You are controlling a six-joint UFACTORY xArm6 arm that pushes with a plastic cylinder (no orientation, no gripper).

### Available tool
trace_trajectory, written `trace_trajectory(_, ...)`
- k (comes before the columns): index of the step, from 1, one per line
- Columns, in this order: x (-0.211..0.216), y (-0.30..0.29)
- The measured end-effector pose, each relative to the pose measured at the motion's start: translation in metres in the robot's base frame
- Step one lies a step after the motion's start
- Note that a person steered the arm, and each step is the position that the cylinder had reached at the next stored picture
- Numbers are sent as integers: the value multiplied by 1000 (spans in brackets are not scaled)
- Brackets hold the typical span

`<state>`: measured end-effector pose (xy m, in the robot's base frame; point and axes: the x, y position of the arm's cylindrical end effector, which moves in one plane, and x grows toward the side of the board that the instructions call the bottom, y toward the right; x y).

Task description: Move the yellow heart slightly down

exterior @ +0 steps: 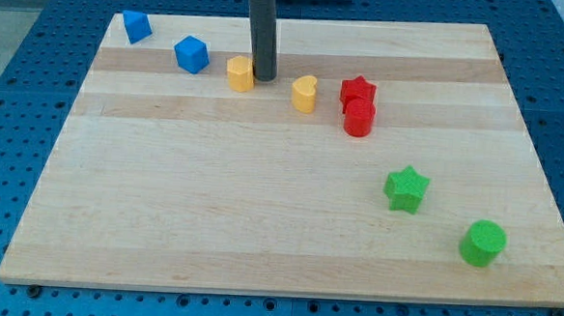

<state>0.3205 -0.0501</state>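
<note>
The yellow heart (305, 93) stands on the wooden board (260, 215) in its upper middle. My tip (263, 78) is down on the board to the heart's left and slightly above it, a short gap away. The tip sits right beside a second yellow block (240, 74), a rounded hexagon-like shape, on that block's right side.
A red star (358, 89) and a red cylinder (359, 118) sit close to the heart's right. Two blue blocks (136, 26) (191, 54) are at the upper left. A green star (406, 189) and a green cylinder (483, 243) are at the lower right.
</note>
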Motion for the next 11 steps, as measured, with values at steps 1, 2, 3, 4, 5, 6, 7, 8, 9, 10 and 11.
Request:
trace_trajectory(1, 0, 7)
trace_trajectory(2, 0, 39)
trace_trajectory(3, 0, 70)
trace_trajectory(4, 0, 94)
trace_trajectory(5, 5, 96)
trace_trajectory(6, 16, 96)
trace_trajectory(7, 22, 96)
trace_trajectory(8, 27, 88)
trace_trajectory(9, 29, 77)
trace_trajectory(10, 29, 72)
trace_trajectory(11, 27, 81)
